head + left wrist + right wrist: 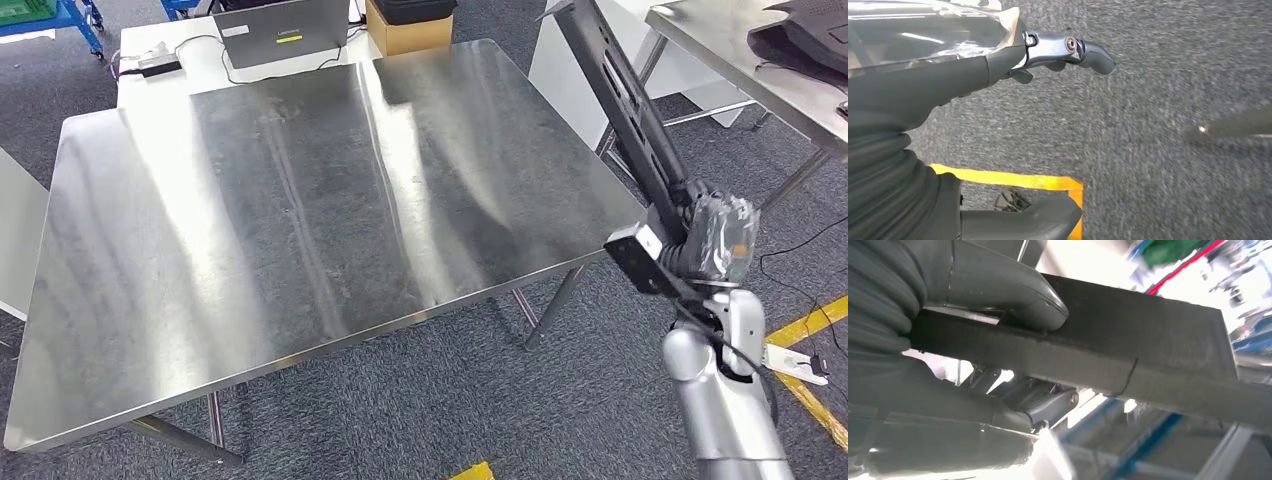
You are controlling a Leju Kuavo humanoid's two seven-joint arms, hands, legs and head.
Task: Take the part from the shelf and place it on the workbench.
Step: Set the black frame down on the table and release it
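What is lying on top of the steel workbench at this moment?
Nothing lies on the workbench; its steel top shows only reflections. The long dark part is in the right hand, raised beside the far right edge. What is under the workbench is mostly hidden.

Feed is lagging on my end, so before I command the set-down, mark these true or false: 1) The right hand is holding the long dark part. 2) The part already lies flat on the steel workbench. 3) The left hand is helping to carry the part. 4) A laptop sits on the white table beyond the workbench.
1) True. The right hand grips the long dark part, thumb pressed on its face in the right wrist view.
2) False. It is held tilted in the air beside the steel workbench edge.
3) False. The left hand holds nothing, above grey carpet.
4) True. The laptop rests on the white table.
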